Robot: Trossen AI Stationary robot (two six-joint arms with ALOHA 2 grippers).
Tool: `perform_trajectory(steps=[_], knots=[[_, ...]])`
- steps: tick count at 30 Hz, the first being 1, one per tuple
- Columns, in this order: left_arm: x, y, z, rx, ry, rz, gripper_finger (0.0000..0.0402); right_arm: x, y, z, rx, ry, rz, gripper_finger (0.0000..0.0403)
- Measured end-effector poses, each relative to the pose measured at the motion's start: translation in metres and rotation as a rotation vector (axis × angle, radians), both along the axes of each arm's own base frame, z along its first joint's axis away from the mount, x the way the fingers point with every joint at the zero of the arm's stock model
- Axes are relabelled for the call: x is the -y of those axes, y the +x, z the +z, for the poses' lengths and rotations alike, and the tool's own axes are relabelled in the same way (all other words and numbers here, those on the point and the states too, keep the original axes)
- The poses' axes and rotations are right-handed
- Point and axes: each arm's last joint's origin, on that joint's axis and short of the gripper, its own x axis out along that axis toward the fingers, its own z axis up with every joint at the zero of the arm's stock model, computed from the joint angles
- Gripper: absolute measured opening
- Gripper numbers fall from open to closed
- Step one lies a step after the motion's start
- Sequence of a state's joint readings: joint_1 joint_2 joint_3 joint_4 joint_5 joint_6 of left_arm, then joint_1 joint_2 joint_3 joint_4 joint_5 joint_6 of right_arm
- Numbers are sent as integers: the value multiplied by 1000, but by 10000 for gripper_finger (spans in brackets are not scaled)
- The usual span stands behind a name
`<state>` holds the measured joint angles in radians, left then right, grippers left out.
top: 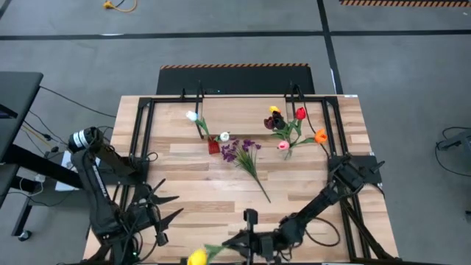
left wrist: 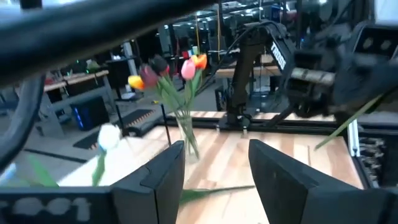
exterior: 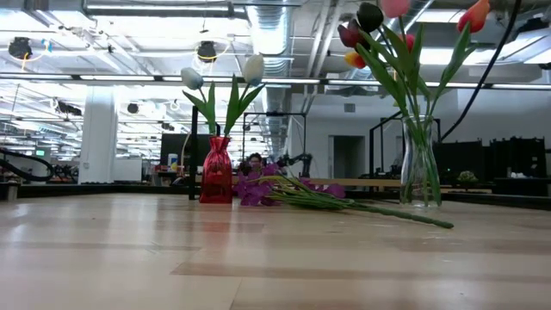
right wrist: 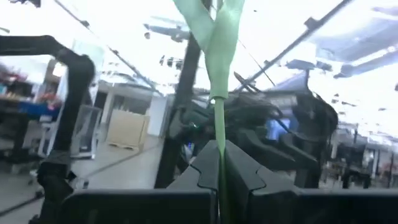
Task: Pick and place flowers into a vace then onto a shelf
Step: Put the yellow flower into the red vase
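My right gripper (right wrist: pixel 221 163) is clamped on the yellow tulip (top: pixel 197 257) at bottom centre, stem (right wrist: pixel 219 124) pinched low so it points free for the glass vase (top: pixel 288 151). My left gripper (left wrist: pixel 214 171) moves half-spread, holding nothing.

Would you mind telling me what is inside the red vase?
The red vase holds two white tulips on green leafy stems; how far down the stems go inside is hidden by its coloured wall.

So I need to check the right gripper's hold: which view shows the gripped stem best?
Right wrist view: the green stem runs up between the shut right gripper. High view shows its yellow bloom at the table edge. Low view misses it.
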<state>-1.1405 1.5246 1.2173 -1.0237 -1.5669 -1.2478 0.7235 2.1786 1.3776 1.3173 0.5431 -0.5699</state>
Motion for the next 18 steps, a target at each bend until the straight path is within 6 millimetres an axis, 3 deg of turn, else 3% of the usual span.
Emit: perform_trajectory(steps=[3,7,10,13,16,18], knots=[[3,2,-19,13,-58,-2,169,10,3,-26,-2,63,8,0],[15,7,-25,-47,-64,-41,169,16,10,-42,-10,87,42,0],[29,13,-18,-107,-33,-120,169,17,11,-44,-16,81,46,0],[43,20,-7,-154,27,-305,169,16,12,-45,-25,56,37,0],[53,26,6,-108,95,-561,169,14,10,-45,-22,36,33,0],[54,28,12,-65,155,-629,169,12,8,-45,-21,21,33,0]])
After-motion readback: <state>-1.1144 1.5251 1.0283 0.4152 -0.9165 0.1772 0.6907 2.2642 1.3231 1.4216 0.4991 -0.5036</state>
